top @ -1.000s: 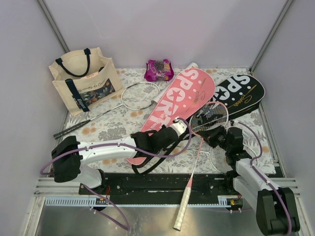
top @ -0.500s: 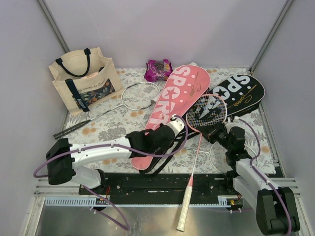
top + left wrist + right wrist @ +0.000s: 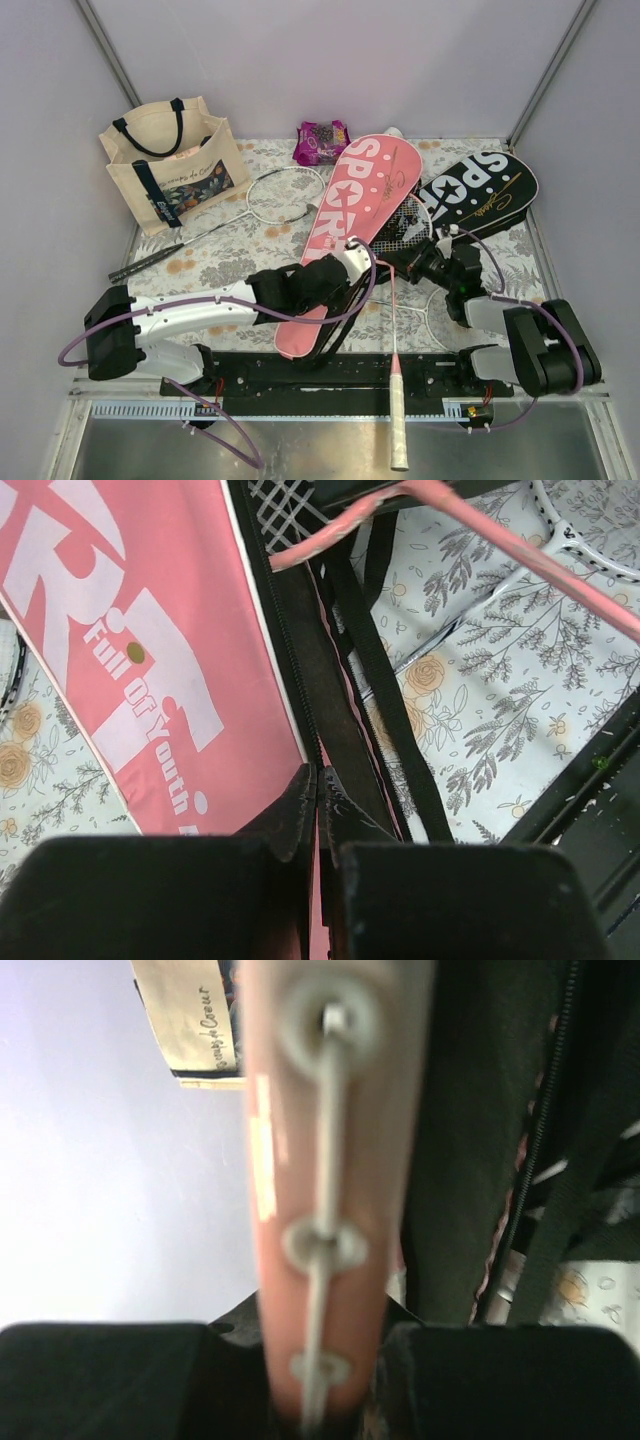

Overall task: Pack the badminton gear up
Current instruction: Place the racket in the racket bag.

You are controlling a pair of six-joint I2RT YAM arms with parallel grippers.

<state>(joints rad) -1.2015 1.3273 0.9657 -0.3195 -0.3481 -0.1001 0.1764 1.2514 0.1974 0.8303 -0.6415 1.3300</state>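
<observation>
One tote (image 3: pixel 170 165), three rackets, one snack packet (image 3: pixel 322 142), two SPORT covers.
Silver racket (image 3: pixel 285 195) lies left. The left gripper (image 3: pixel 317 780) pinches the pink cover (image 3: pixel 355 215); the right gripper (image 3: pixel 415 262) clamps the pink racket (image 3: pixel 397 420). White racket (image 3: pixel 572 542) and black cover (image 3: pixel 480 190) lie right. The pink cover has swung left; the pink racket's handle now points straight to the near edge.

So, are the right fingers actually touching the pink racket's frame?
Touching. The right wrist view shows the pink racket frame running down between the right fingers, which press against it on both sides with no gap.
</observation>
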